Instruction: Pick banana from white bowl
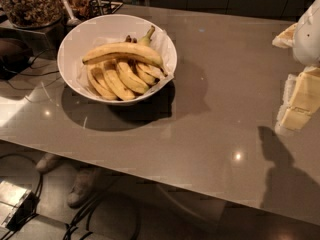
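Note:
The white bowl [75, 39] stands on the grey table at the upper left, lined with white paper. Several yellow bananas lie in it. The banana [122, 52], the longest one, lies across the top of the pile, curved, with its dark tip at the right. My gripper [295, 109] is at the right edge of the view, well to the right of the bowl and above the table. It shows as pale yellow and white parts.
A glass jar of brown nuts [31, 4] stands at the back left, beside dark utensils [95, 4]. The table's front edge runs across the lower view. Cables, a shoe [82, 184] and a metal box [12, 199] lie on the floor below.

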Motion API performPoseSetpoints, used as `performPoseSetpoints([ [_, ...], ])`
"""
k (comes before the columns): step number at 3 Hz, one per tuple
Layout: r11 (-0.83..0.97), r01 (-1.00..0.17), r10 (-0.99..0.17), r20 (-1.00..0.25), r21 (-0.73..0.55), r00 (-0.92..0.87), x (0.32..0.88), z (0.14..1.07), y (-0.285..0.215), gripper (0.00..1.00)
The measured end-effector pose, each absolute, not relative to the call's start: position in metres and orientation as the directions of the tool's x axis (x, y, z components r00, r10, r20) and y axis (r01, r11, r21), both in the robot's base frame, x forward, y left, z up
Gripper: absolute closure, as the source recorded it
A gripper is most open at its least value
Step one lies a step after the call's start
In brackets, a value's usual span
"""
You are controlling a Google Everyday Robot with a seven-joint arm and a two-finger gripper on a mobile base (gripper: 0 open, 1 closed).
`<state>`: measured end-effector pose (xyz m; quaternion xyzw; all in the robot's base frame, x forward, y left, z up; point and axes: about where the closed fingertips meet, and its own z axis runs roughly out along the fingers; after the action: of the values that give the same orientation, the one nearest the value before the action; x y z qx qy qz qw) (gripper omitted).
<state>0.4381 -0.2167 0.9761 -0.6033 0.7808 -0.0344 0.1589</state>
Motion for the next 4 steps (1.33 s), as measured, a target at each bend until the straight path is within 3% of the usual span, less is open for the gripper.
performPoseSetpoints([
  [4, 0.187, -0.947, -0.979, -0.133, -0.263, -0.157, 0.505, 1.001, -0.151, 0.0],
])
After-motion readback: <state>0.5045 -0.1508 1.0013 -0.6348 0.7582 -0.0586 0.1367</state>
